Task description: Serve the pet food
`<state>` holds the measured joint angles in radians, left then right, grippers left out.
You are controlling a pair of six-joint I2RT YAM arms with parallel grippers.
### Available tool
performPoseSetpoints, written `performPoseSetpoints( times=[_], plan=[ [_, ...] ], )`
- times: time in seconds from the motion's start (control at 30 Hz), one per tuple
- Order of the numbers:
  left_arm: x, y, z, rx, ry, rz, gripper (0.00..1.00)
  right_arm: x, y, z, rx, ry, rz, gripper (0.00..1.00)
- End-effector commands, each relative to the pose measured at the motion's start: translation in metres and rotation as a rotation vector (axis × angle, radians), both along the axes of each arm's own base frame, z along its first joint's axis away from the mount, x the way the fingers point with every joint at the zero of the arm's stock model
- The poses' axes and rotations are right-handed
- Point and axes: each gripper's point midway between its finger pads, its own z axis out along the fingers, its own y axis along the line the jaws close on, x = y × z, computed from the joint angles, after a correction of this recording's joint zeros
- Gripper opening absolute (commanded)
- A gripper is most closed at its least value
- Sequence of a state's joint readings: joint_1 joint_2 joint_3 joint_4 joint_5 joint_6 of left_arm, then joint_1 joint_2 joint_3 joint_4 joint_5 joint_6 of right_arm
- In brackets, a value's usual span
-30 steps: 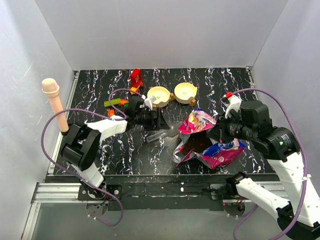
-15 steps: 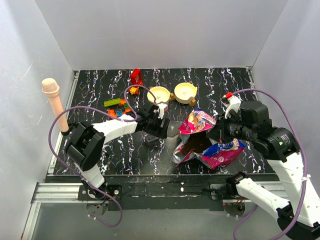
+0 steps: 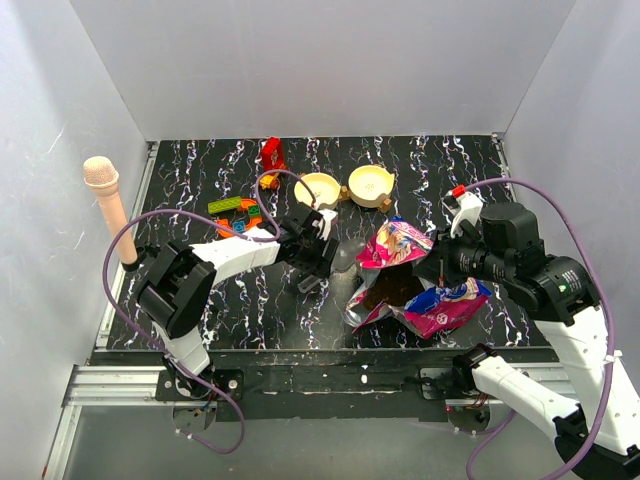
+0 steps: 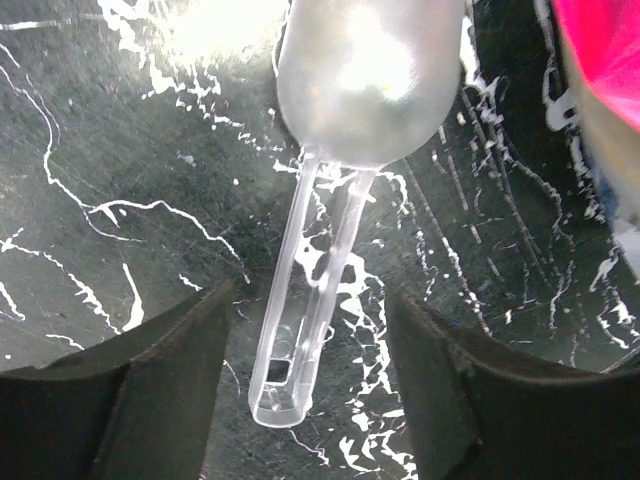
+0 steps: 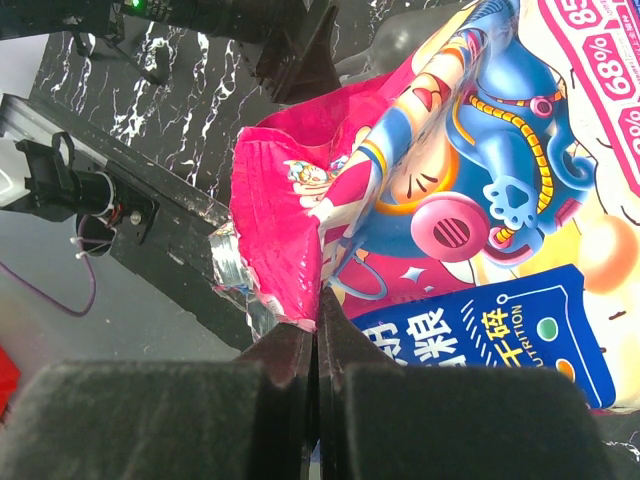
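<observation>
The magenta-and-blue pet food bag (image 3: 415, 280) stands upright on the black marbled table (image 3: 450, 170), and dark brown contents (image 3: 390, 288) show in its open mouth. My right gripper (image 3: 440, 268) is shut on the bag's magenta edge (image 5: 290, 250), with its jaws (image 5: 318, 320) pressed together. A clear plastic scoop (image 4: 350, 120) lies flat on the table. My left gripper (image 4: 310, 400) is open just above it, with its dark fingers (image 4: 150, 390) on either side of the handle (image 4: 300, 330) and not touching it. In the top view the left gripper (image 3: 315, 260) is left of the bag.
Two cream bowls (image 3: 317, 187) (image 3: 370, 183) stand behind the left gripper. Colourful toy blocks (image 3: 238, 210) and a red piece (image 3: 271, 153) lie at the back left. A pink microphone-shaped post (image 3: 105, 200) stands at the left edge.
My left gripper has moved down towards the scoop's handle. The right gripper and the bag have not moved.
</observation>
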<state>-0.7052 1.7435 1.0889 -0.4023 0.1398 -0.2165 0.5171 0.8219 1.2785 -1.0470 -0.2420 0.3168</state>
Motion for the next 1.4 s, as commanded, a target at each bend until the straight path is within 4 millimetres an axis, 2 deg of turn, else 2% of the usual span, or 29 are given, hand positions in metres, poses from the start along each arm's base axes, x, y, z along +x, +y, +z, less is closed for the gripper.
performPoseSetpoints(
  times=[0.0, 0.1, 0.23, 0.67, 0.7, 0.77, 0.8, 0.9, 0.93, 0.97, 1.03, 1.2, 1.37],
  plan=[
    [0.010, -0.020, 0.046, -0.050, -0.095, 0.016, 0.64, -0.006, 0.018, 0.041, 0.164, -0.103, 0.062, 0.01],
    [0.004, -0.031, 0.048, -0.066, -0.077, 0.013, 0.50, -0.005, 0.018, 0.041, 0.165, -0.107, 0.063, 0.01],
    [0.001, -0.032, 0.031, -0.047, -0.033, 0.020, 0.33, -0.005, 0.018, 0.043, 0.167, -0.113, 0.064, 0.01],
    [-0.006, -0.019, -0.026, 0.066, 0.030, -0.008, 0.33, -0.009, 0.015, 0.042, 0.162, -0.112, 0.062, 0.01],
    [-0.008, -0.018, -0.030, 0.072, 0.039, -0.009, 0.31, -0.009, 0.015, 0.043, 0.163, -0.113, 0.062, 0.01],
    [-0.010, -0.022, -0.030, 0.056, 0.060, -0.016, 0.18, -0.008, 0.015, 0.043, 0.160, -0.111, 0.061, 0.01],
    [-0.011, -0.027, -0.025, 0.022, 0.078, -0.016, 0.09, -0.008, 0.015, 0.043, 0.158, -0.111, 0.060, 0.01],
    [-0.026, -0.060, 0.003, -0.307, 0.277, -0.040, 0.00, -0.009, 0.014, 0.045, 0.156, -0.114, 0.061, 0.01],
    [-0.029, -0.070, 0.018, -0.454, 0.354, -0.034, 0.00, -0.010, 0.014, 0.045, 0.155, -0.115, 0.061, 0.01],
    [-0.032, -0.072, 0.027, -0.573, 0.428, -0.023, 0.00, -0.010, 0.013, 0.045, 0.150, -0.113, 0.063, 0.01],
    [-0.026, -0.075, 0.045, -0.767, 0.488, -0.006, 0.00, -0.010, 0.012, 0.044, 0.145, -0.116, 0.062, 0.01],
    [-0.021, -0.070, 0.030, -0.900, 0.636, 0.050, 0.00, -0.011, 0.013, 0.045, 0.145, -0.113, 0.070, 0.01],
    [-0.017, -0.060, 0.023, -0.924, 0.637, 0.098, 0.00, -0.009, 0.015, 0.049, 0.152, -0.113, 0.071, 0.01]
  ],
)
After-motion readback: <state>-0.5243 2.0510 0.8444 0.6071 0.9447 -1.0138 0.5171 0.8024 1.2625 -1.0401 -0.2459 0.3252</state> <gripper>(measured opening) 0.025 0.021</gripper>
